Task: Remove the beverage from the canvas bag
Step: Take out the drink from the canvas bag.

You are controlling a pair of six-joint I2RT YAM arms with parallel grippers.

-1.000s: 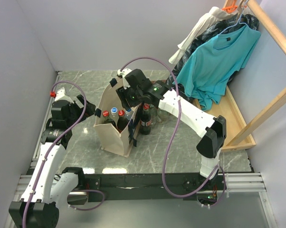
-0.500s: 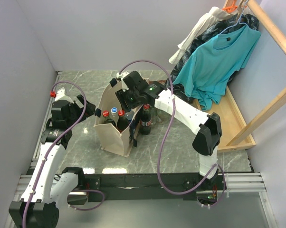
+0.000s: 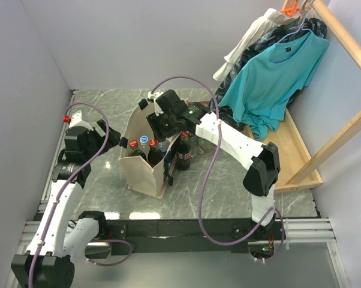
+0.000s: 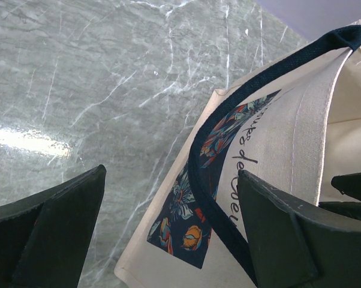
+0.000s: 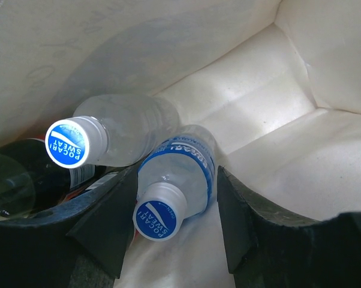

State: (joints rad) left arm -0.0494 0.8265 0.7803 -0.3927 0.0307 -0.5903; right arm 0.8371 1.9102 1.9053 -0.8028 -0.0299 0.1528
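Observation:
The beige canvas bag [image 3: 142, 173] stands upright mid-table, with several bottle caps showing at its mouth. My right gripper [image 3: 162, 128] reaches down into it. Inside, in the right wrist view, my right gripper [image 5: 177, 175] is open and straddles a clear blue-capped beverage bottle [image 5: 181, 170]; the left finger is against it and the right finger stands apart. A second blue-capped bottle [image 5: 117, 141] and a dark bottle [image 5: 12, 187] lie beside it. My left gripper [image 4: 171, 174] is open, held empty in the air just left of the bag.
A dark cola bottle [image 3: 183, 151] stands on the table just right of the bag. A teal shirt [image 3: 276, 78] and other clothes hang at the back right over a wooden tray [image 3: 295, 153]. Walls close in the left and back.
My right arm has shifted slightly lower into the bag, and its jaws have narrowed a little around the bottle. The left arm has not moved.

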